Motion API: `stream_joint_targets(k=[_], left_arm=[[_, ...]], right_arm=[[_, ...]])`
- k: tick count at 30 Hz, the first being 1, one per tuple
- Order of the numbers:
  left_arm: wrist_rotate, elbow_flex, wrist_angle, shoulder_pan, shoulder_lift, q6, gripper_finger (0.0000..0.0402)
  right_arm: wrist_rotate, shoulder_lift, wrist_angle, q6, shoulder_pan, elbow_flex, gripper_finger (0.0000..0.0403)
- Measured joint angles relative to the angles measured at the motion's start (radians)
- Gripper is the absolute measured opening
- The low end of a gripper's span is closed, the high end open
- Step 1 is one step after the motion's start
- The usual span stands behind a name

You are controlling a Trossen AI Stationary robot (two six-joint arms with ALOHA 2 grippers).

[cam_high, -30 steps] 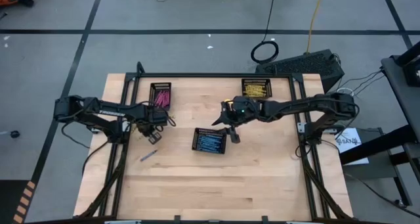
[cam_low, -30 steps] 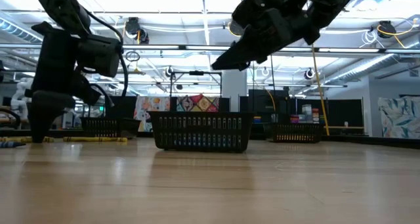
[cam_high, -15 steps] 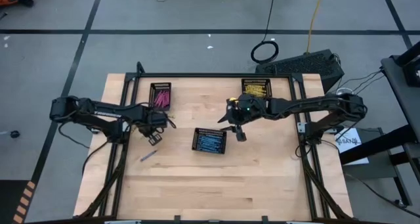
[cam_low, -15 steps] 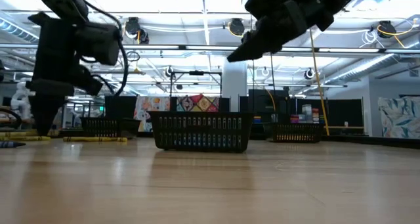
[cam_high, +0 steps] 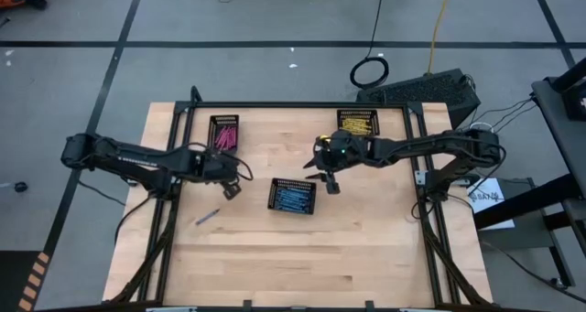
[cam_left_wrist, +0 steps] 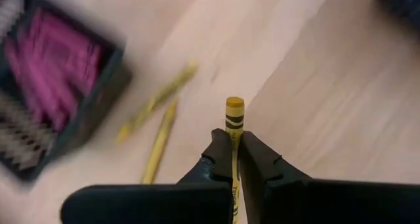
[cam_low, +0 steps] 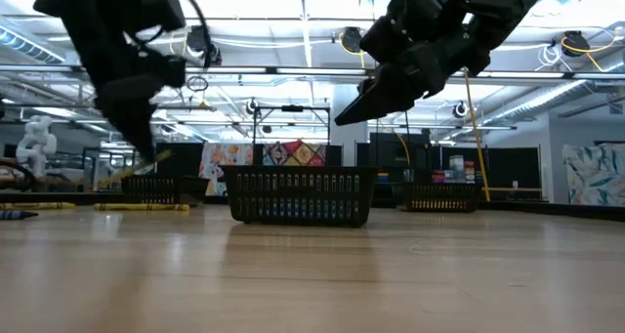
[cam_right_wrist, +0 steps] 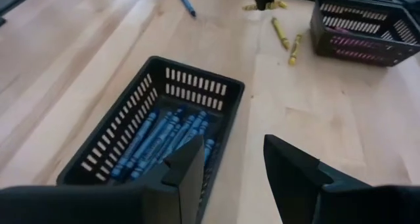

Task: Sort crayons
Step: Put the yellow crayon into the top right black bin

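We see that the left gripper (cam_left_wrist: pixel 233 159), which a second ago stood low at the table's left with its fingers partly apart, has lifted and swung toward the middle, and it is now clamped on a yellow crayon (cam_left_wrist: pixel 234 119) whose tip sticks out past the fingertips. The right gripper (cam_right_wrist: pixel 233 165) has drifted only slightly and hangs with its fingers apart and empty just past the far right corner of the black tray of blue crayons (cam_right_wrist: pixel 157 140) in the middle of the table (cam_high: pixel 302 257). Two more yellow crayons (cam_left_wrist: pixel 157 115) lie loose on the wood beside the tray of pink crayons (cam_left_wrist: pixel 56 60), and one blue crayon (cam_high: pixel 207 217) lies alone nearer the front left. A tray of yellow crayons (cam_high: pixel 354 123) sits at the far right. In the left wrist view the pink tray is blurred, and from overhead the held crayon is too small to make out; in the low view we cannot count what lies at the left edge.
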Motion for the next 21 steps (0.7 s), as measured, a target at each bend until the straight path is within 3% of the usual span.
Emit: stream_joint_targets(k=[9,14,17,21], left_arm=[[-0.169,0.0,0.492,-0.052,-0.003,0.169,0.0002],[-0.172,0.001,0.766,-0.069,-0.002,0.334,0.0002],[-0.17,0.002,0.826,-0.076,0.004,0.385,0.0002],[-0.169,0.002,0.838,-0.083,0.026,0.415,0.0001]], right_arm=[[-0.003,0.048,0.093,0.012,-0.019,-0.001,0.0144],[-0.005,0.137,0.259,0.052,-0.009,-0.001,0.0144],[-0.003,0.152,0.279,0.069,-0.009,0.004,0.0144],[0.001,0.102,0.152,0.146,-0.022,0.072,0.0144]])
